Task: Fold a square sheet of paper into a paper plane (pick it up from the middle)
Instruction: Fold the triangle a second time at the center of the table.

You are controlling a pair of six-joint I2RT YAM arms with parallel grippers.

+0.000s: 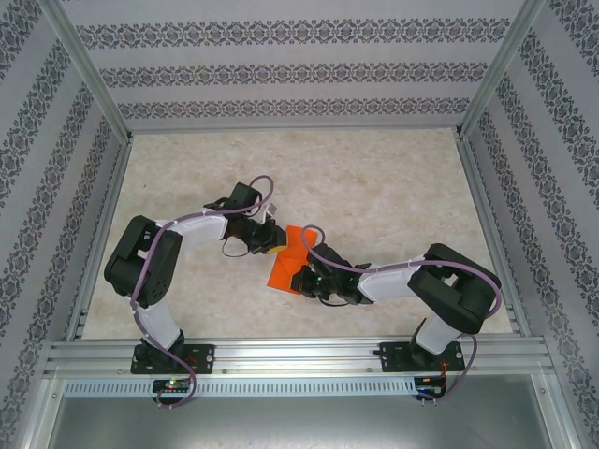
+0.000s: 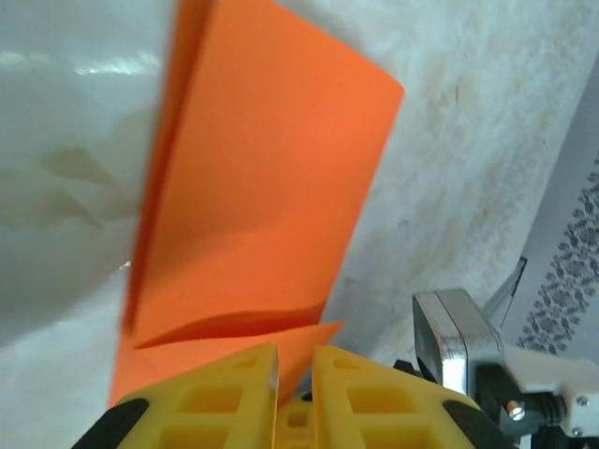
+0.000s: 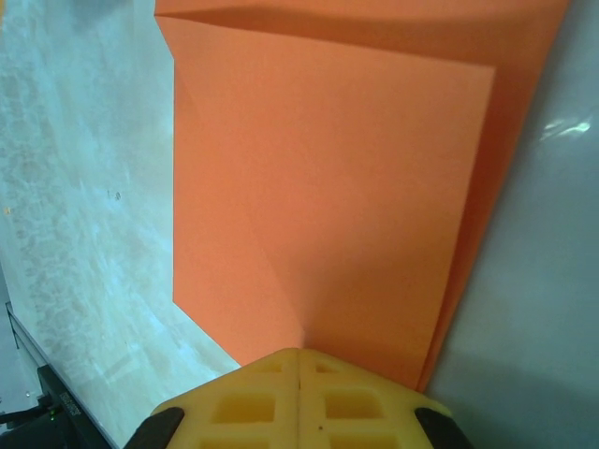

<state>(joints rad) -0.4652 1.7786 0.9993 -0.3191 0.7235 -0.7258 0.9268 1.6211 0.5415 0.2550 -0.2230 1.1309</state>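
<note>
— Two grippers are seen close together over the table [image 1: 402,187]. What is between them?
— One square sheet of paper [image 1: 286,262], bright orange and partly folded, is found near the table's middle, between both wrists.
— How is the right gripper [image 3: 299,354] set?
— Its jaws are pressed together, and the sheet is clamped at their tips.
— And the left gripper [image 2: 295,351]?
— A narrow slit is left between its yellow fingers [image 2: 225,388], and a folded corner is seen beyond that slit. It is not pinched.
</note>
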